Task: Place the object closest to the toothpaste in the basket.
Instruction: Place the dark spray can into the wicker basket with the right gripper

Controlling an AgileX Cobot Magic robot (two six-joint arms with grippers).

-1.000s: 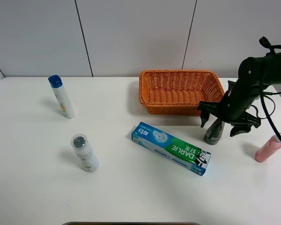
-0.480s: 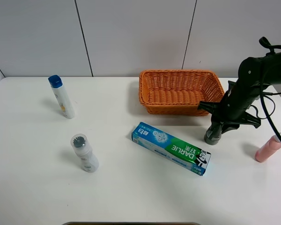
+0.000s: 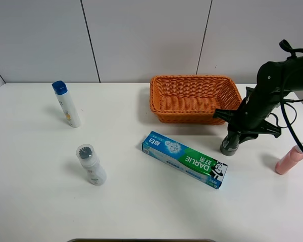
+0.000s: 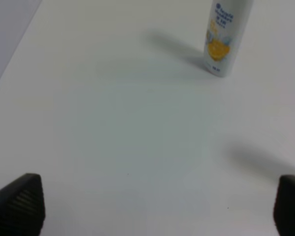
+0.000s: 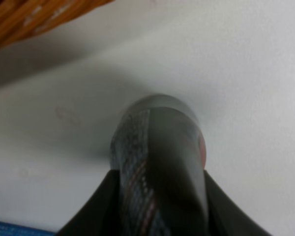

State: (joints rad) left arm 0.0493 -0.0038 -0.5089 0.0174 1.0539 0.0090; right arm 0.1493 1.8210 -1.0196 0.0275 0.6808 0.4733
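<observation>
The blue-green toothpaste box point(image 3: 185, 159) lies flat at the table's middle. A dark grey bottle point(image 3: 229, 143) stands just right of it, in front of the orange wicker basket point(image 3: 194, 97). My right gripper point(image 3: 241, 132) is shut on the bottle's upper part; the bottle's base still rests on the table. In the right wrist view the dark bottle point(image 5: 160, 157) fills the gap between the fingers point(image 5: 105, 196), with the basket's edge point(image 5: 34, 19) beyond. My left gripper point(image 4: 157, 206) is open and empty over bare table; it is out of the exterior view.
A white bottle with a blue cap point(image 3: 66, 104) stands at the far left, also in the left wrist view point(image 4: 225, 37). A small clear bottle with a grey cap point(image 3: 91, 164) stands front left. A pink tube point(image 3: 289, 160) stands at the right edge.
My right gripper's fingers were spread around the dark bottle a second ago; they have since closed on it. Nothing else has moved.
</observation>
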